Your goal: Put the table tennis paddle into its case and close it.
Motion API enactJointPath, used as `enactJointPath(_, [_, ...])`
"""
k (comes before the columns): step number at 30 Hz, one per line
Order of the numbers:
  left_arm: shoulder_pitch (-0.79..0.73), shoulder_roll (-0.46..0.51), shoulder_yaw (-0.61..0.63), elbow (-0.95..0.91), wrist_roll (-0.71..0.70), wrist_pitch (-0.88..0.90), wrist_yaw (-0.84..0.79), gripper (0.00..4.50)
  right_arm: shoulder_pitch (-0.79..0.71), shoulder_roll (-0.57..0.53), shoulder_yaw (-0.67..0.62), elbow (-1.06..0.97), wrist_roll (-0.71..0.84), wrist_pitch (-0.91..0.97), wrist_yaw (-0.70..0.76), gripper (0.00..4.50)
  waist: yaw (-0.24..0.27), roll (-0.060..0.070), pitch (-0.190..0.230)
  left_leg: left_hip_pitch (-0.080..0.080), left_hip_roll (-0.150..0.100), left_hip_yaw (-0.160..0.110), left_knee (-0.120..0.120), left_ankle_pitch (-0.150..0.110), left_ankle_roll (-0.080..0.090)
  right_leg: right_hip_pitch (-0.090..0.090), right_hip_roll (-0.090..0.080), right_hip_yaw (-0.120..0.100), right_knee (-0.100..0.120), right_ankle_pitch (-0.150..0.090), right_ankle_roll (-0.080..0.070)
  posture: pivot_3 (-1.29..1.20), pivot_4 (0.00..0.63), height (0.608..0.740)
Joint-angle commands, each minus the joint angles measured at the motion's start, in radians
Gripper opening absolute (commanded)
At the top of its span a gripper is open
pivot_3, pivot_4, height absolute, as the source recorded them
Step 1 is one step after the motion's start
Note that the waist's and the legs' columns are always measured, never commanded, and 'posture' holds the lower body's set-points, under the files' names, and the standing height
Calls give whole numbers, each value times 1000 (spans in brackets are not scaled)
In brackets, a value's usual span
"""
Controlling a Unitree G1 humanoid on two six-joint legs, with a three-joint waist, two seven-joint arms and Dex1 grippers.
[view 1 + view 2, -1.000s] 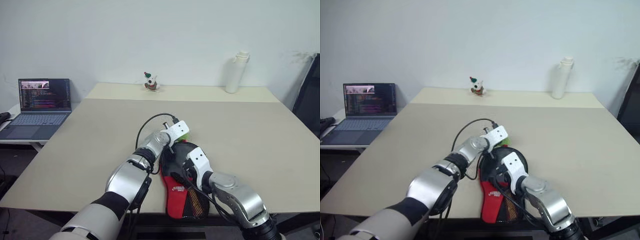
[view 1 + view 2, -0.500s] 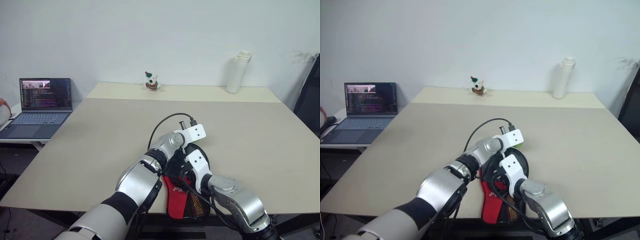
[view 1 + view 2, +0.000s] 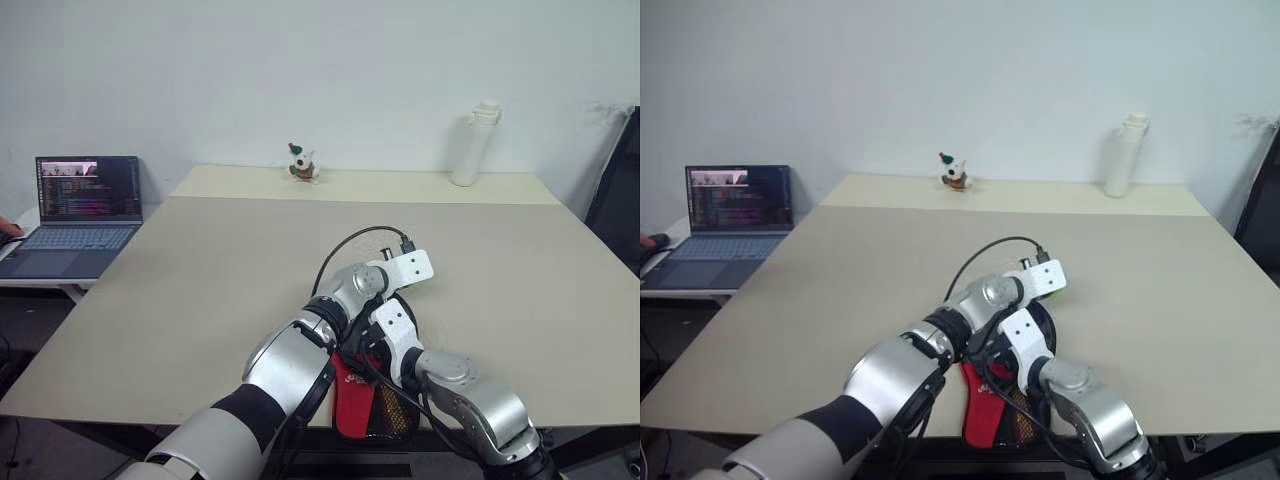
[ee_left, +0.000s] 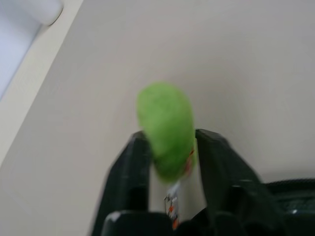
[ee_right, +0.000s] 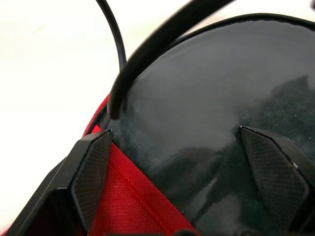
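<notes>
The case (image 3: 365,405) is seen at the surface's (image 3: 200,290) six o'clock edge. The right gripper (image 5: 187,172) is spread wide over its black rounded part. A green tab (image 4: 166,129) is seen between the left gripper's (image 4: 170,147) parted fingers (image 4: 133,162), contact unclear.

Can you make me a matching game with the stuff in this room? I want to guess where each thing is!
Things:
1. laptop
2. white bottle
3. small toy
4. case

Places:
A. at the near edge of the table
B. far side of the table, towards the right
C. on a separate desk, left of the table
D. far side of the table, left of the bottle

Pairs: 1-C, 2-B, 3-D, 4-A
</notes>
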Motion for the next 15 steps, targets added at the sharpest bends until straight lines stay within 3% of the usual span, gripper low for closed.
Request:
enactJointPath(1, [-19,-3,48,-35,-64,-44,-89,2500,13,-3,18,85,4,43,17,4500,-3,0,0,0,0,0,0,0,0,0,0,0,0,0,0,0,150,740])
enactJointPath(7, [-28,42,119,-57,-140,-85,-121,2500,-15,-18,-26,85,6,37,28,4500,-5,0,0,0,0,0,0,0,0,0,1,0,0,0,0,0,150,740])
enactJointPath(15, [-32,236,242,-95,-261,-101,-125,2500,-5,-82,-171,-122,87,147,40,4500,-3,1,0,-3,1,0,0,0,0,-1,0,0,-3,1,1,0,150,740])
